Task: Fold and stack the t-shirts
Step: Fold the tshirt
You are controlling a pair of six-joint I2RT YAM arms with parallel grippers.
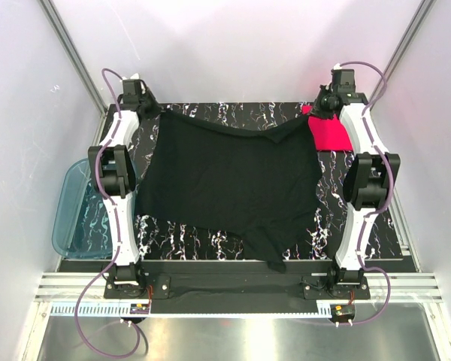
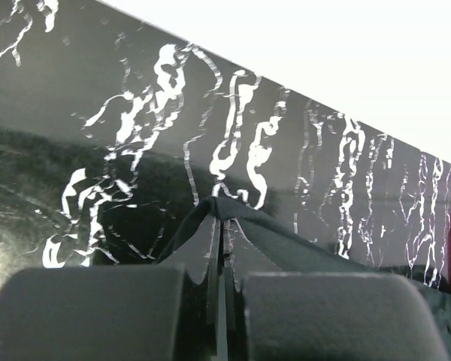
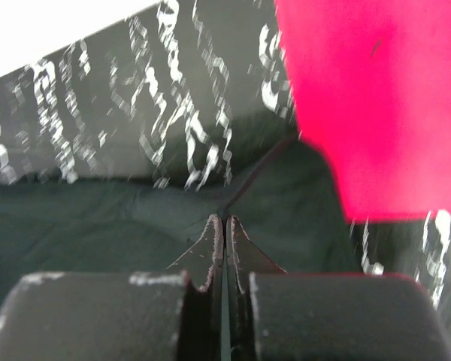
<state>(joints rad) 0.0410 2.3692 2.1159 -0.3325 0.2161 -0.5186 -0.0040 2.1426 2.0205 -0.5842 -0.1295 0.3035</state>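
Black t-shirt (image 1: 233, 180) lies spread over the middle of the marbled surface (image 1: 210, 239), and we see its far edge strung between both arms. Our left pincer (image 2: 222, 226) is pressed together on the far-left corner, cloth tented over the tips. Our right pincer (image 3: 224, 226) is pinching the far-right corner the same way. Pink-red t-shirt (image 1: 332, 134), a neat square, sits at the far right, just beside that held corner. A blue tub (image 1: 69, 210) sits off the left edge.
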